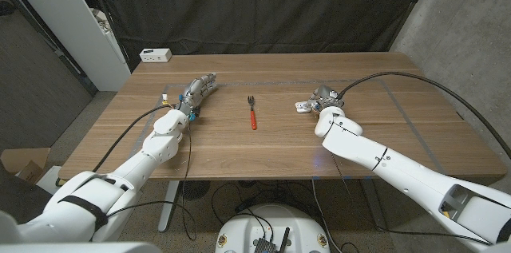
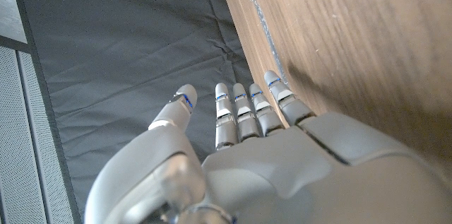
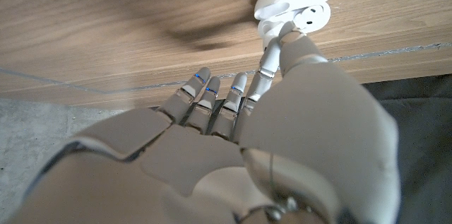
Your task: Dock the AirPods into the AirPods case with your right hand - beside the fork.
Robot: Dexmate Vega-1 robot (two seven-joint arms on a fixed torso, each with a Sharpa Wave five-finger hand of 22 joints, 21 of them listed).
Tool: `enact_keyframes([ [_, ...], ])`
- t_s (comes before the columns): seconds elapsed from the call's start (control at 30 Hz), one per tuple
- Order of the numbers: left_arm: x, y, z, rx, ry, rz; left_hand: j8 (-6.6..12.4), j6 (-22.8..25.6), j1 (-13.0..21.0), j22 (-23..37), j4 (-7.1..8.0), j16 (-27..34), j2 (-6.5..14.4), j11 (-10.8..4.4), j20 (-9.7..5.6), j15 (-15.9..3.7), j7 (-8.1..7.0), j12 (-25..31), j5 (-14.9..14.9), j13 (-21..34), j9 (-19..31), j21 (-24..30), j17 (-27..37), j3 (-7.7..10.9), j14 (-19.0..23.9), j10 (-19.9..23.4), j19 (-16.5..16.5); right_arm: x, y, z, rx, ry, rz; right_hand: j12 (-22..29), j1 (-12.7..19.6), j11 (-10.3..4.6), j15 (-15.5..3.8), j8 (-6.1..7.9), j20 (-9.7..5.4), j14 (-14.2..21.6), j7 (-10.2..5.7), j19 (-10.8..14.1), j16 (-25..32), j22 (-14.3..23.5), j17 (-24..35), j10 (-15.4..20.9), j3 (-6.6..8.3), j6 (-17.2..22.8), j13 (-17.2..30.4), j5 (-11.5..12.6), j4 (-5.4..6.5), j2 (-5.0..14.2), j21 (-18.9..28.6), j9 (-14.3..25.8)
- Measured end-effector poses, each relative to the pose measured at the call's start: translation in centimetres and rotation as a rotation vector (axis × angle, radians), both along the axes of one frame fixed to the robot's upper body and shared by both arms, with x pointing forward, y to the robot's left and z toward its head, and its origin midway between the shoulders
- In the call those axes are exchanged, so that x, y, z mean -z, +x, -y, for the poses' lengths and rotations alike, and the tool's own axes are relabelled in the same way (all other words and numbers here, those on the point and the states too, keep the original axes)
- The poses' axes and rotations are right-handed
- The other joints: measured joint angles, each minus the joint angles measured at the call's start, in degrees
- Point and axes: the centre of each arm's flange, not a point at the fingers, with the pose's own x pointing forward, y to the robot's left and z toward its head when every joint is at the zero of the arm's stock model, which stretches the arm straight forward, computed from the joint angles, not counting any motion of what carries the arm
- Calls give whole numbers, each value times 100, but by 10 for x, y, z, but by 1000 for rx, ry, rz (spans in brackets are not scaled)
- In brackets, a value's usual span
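On the wooden surface [image 1: 263, 145], from left to right: one left robot hand [image 1: 197, 93] with nothing in it, fingers extended and slightly apart; one red-handled fork [image 1: 252, 112] near the middle, lying alone; one white AirPods case [image 1: 303, 108], lid open, just right of the fork and well apart from it; one right robot hand [image 1: 326, 98] at the case. A white box [image 1: 156, 55] sits at the far left corner, on the surface. The left wrist view shows the left robot hand [image 2: 240, 121] held edge-down above the wood, fingers straight; the right wrist view brings in what the head view cannot, the case [image 3: 295, 6] open with its wells showing, the thumb and index finger of the right robot hand [image 3: 233, 111] pinching together at it while the other fingers are free; whether an AirPod sits in the case cannot be told.
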Motion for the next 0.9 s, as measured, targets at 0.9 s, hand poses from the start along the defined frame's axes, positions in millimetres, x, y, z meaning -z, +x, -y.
enact_keyframes([
  [0.9,5,-4,0,-11,16,-13,0,27,116,0,-89,0,-40,-28,23,0,-31,0,23,-16,0,-44,0,-40,0,35,24,9,-8,-4,-17,26,-89,-111,-606,256,-5,-410,269,-170,-177,-146,-89,-1,125,-480,-122,-749,167,-137,135,-332,-5,-632],
])
